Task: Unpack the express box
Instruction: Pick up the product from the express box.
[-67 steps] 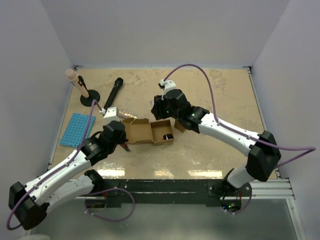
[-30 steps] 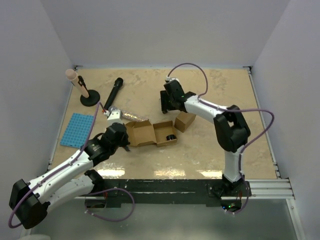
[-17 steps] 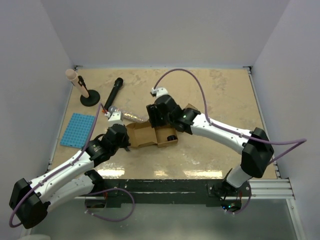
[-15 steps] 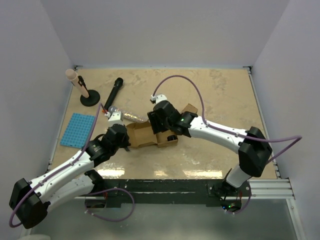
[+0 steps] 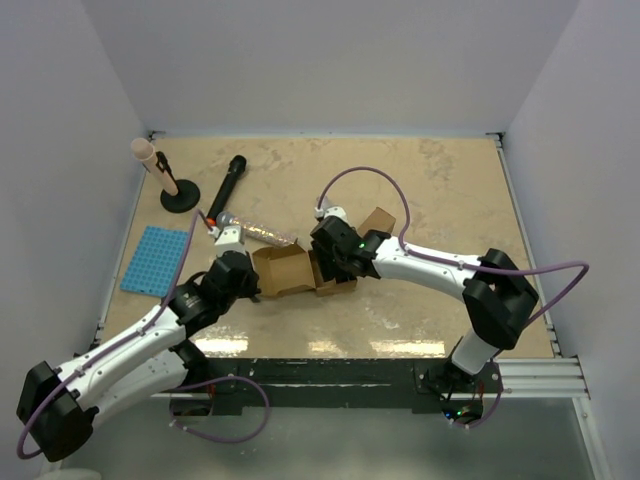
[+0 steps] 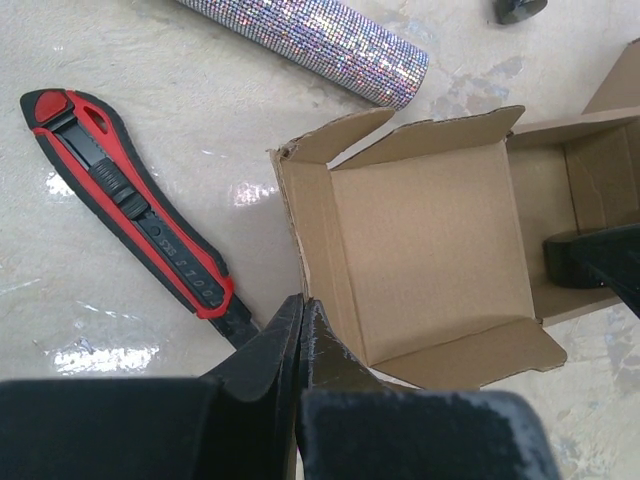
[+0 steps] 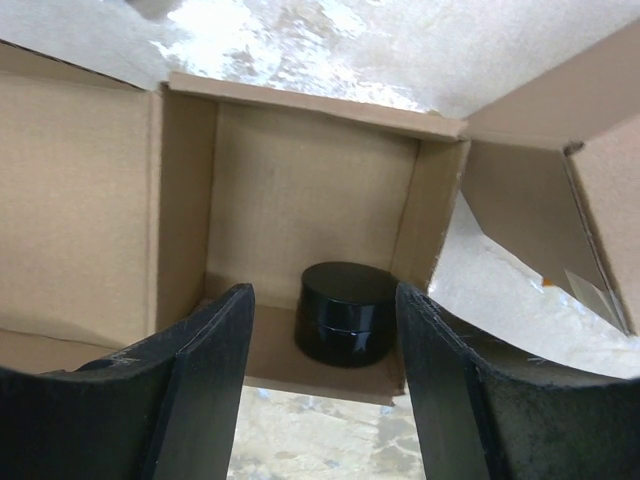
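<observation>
Top external view shows that the right gripper [image 5: 335, 265] now hangs over the open brown cardboard box [image 5: 285, 270] in the middle of the tabletop [image 5: 450, 200]. One second ago this arm was already stretched out, with its gripper near the far edge of the box. It has since come down over the right compartment. I judge that the reaching part is almost done and that the pick of the content is the step in hand.

From the right wrist camera, the small round black jar [image 7: 345, 310] stands upright on the floor of this compartment, near its front wall. The two black fingers [image 7: 200, 390] of the right gripper are spread wide, one on each side of the jar. They are above it and not touching it, so this gripper holds nothing yet.

The left gripper [image 6: 300, 310] is fully closed. Its tips sit at the outer side of the left wall of the box, as if to steady it. I cannot tell whether cardboard is pinched between them. This arm has hardly moved in the last second.

A red and black utility knife [image 6: 130, 200] lies on the tabletop just beside the box.
</observation>
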